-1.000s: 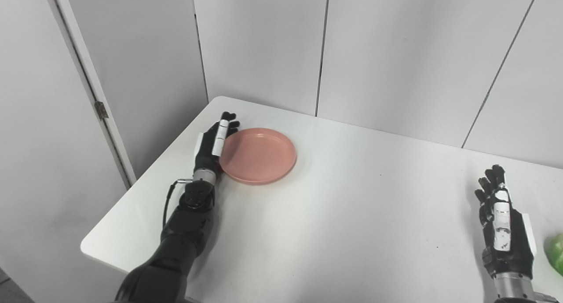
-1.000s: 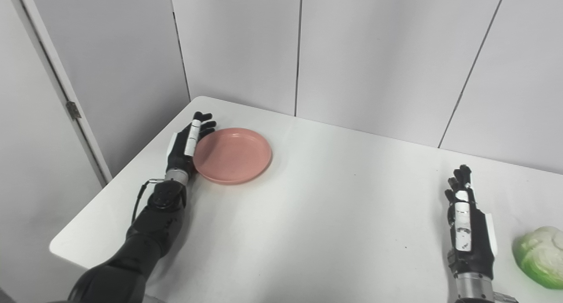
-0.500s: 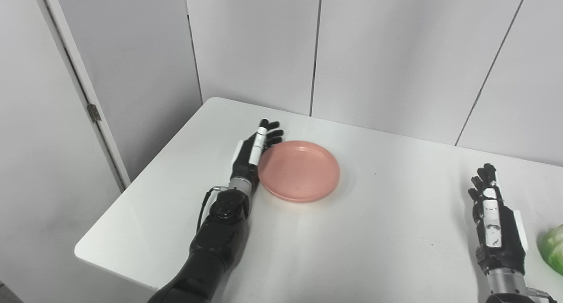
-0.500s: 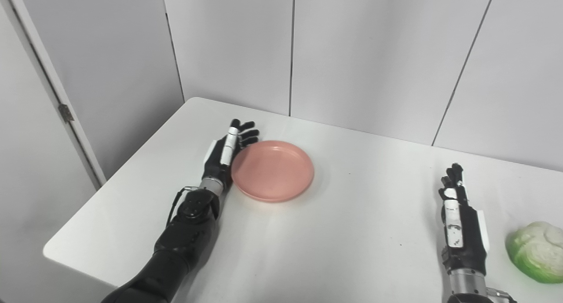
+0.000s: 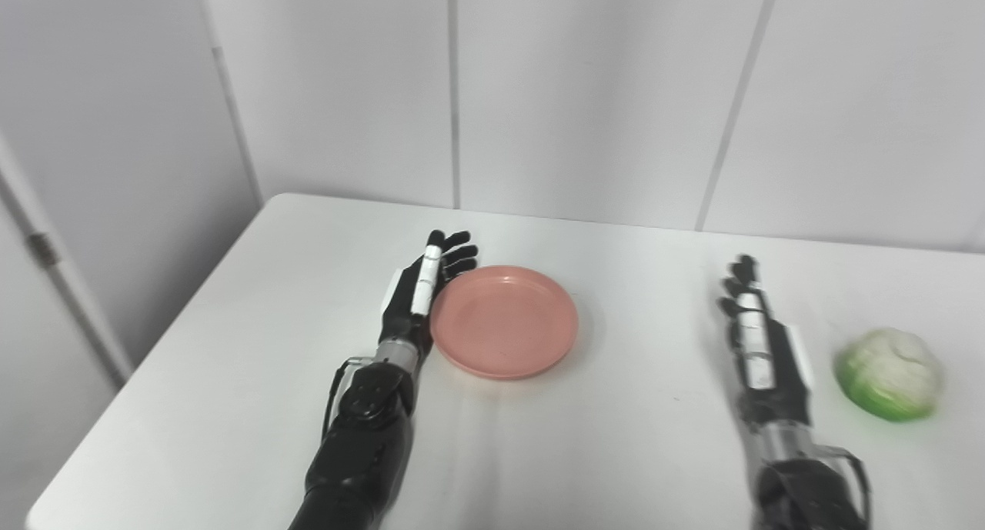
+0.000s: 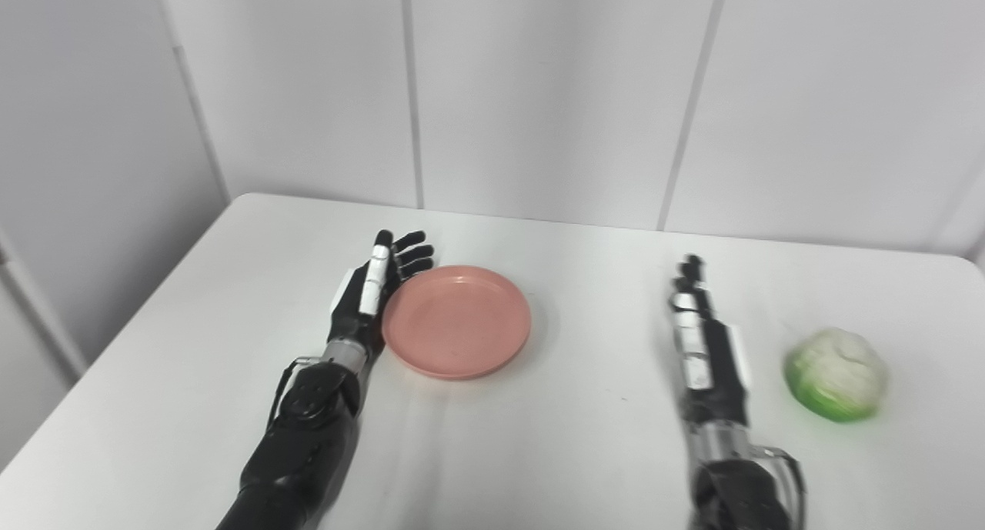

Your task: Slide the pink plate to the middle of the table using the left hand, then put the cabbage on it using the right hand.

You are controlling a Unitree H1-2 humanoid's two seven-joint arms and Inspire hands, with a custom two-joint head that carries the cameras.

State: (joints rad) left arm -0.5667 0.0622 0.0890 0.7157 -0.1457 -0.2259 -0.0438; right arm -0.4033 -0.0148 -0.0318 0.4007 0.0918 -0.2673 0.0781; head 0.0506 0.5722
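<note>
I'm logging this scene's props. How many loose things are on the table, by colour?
Pink: 1, the pink plate
Green and white: 1, the cabbage
Total: 2, both resting on the white table

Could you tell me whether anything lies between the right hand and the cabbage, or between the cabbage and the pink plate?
Only bare table separates the right hand from the cabbage. That hand itself stands between the cabbage and the plate.

White table, rounded corners, against pale grey panelled wall; vertical seams; door hinge at left.
</note>
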